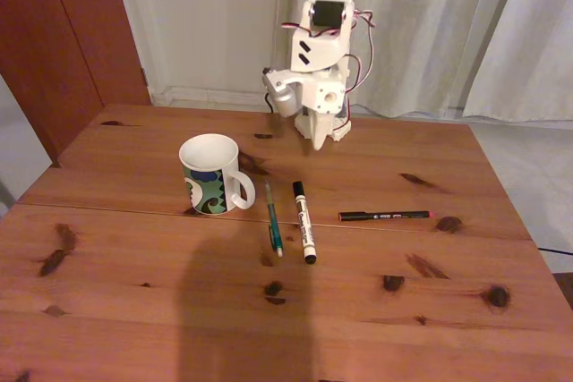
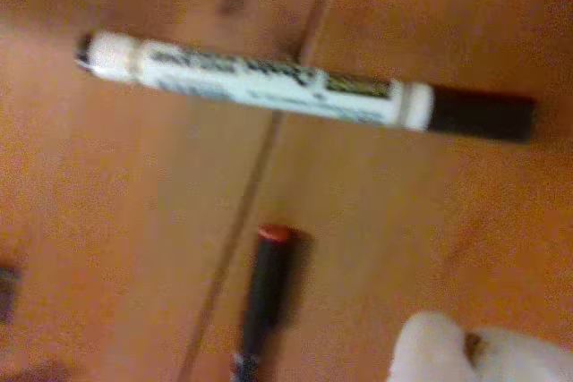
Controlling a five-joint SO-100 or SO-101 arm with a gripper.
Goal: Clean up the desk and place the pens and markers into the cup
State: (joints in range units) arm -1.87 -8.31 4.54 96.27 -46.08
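One cup (image 1: 215,174) stands on the worktop (image 1: 134,292), and three writing sticks lie to its right in the fixed view. The teal pen (image 1: 273,216) is just beside the cup, the white marker (image 1: 303,221) with a black cap lies next to that, and the thin black pen (image 1: 383,216) lies farther right, apart from the others. The hand (image 1: 318,139) hangs behind the cup, above the wood, holding nothing; it is fully shut. The worktop is reddish pine with dark knots and a seam. Behind it are pale curtains (image 1: 430,24) and a brown door (image 1: 72,33).
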